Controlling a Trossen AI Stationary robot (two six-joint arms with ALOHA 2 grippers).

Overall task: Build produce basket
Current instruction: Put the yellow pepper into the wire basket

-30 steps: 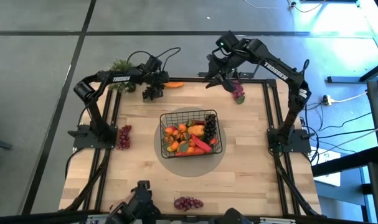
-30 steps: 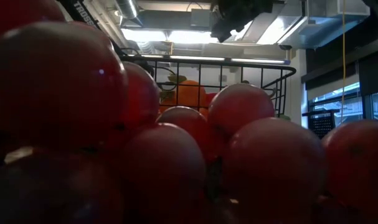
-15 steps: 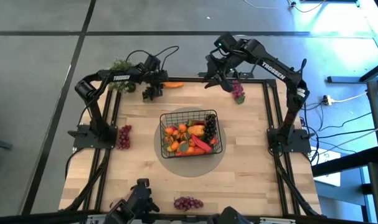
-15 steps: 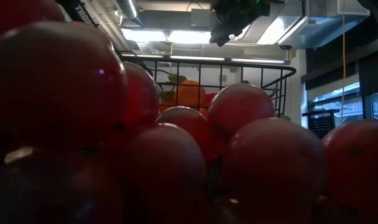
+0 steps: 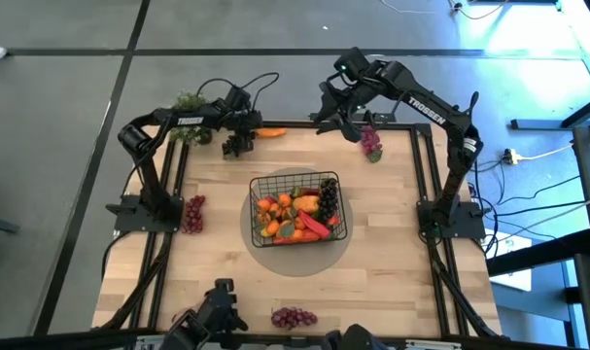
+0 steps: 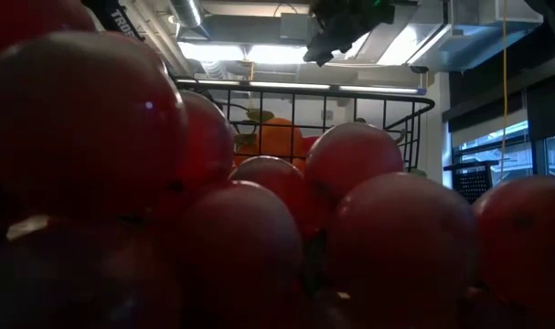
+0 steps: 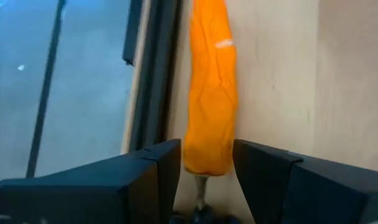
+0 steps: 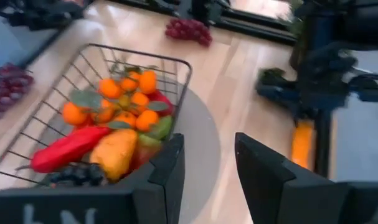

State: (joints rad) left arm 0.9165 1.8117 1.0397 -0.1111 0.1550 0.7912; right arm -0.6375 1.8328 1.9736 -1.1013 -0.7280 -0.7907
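From high up, I see the basket [image 5: 297, 208] sitting in the middle of my wooden worktop [image 5: 392, 262]. It is full of produce [image 5: 290, 216]: oranges, a red pepper and dark grapes. My left claw [image 5: 238, 146] is low at the far edge of the worktop, next to an orange carrot [image 5: 269, 132]. My right claw [image 5: 326, 117] is up in the air past the far edge, near a pink grape bunch [image 5: 372, 144]. More grapes lie at the left edge [image 5: 192, 213] and at the near edge [image 5: 293, 317]. A green leafy plant [image 5: 189, 104] sits at the far left corner.

From down low, big red grapes [image 6: 103, 210] fill almost all I can see. Behind them stands the basket [image 6: 368, 105] with an orange [image 6: 279, 135] inside. My right claw [image 6: 327, 37] hangs above it.

From my left wrist, my fingers [image 7: 157, 171] stand apart with the end of the carrot [image 7: 210, 93] between them. I cannot tell if they touch it.

From my right wrist, my fingers [image 8: 170, 168] stand apart with nothing between them. Below them are the basket [image 8: 148, 59] and the produce [image 8: 114, 118]. Farther off I see the carrot [image 8: 302, 144] and my left arm [image 8: 326, 74].
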